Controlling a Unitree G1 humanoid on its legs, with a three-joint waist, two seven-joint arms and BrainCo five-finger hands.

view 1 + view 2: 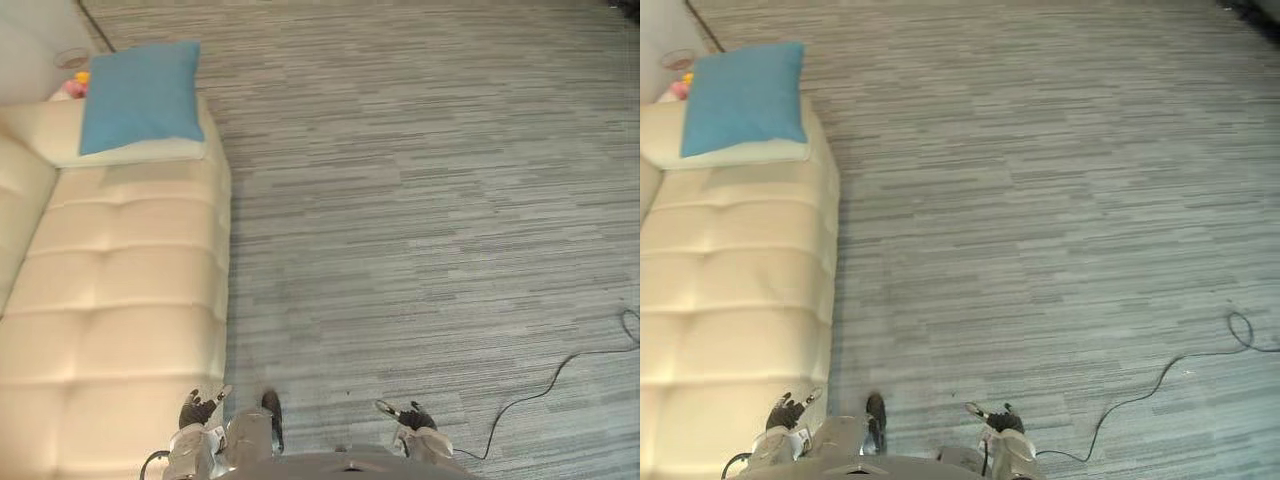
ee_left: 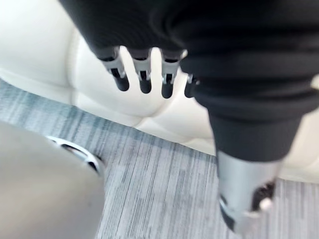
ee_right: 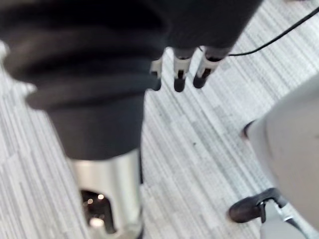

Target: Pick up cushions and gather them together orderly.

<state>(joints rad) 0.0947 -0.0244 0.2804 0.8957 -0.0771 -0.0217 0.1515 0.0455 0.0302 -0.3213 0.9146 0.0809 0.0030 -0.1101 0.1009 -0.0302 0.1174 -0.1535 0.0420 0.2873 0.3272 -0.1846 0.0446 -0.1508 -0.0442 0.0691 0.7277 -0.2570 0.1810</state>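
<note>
Blue cushion: flat on the armrest at the far end of the sofa, edges roughly squared to it. Judged the likely gathering spot.
Cream armrest: poking out along the blue cushion's near edge.
Toy: small, pink and yellow, just behind the cushion. Too small to identify.
Left hand: low by the sofa's near front corner, fingers straight and relaxed, holding nothing. Judged idle because no cushion lies within reach.
Right hand: low over the floor, fingers loose and straight, likewise empty.
Eye views: give the whole layout, with the cushion far off and both hands well apart from it.
Left wrist view: adds the sofa's padded front just past the fingers. Cannot tell whether touching.
Right wrist view: adds striped carpet below the fingers, nothing caught between them and the thumb.
Next step: judged a walk toward the far end, or a look around for more cushions.
</note>
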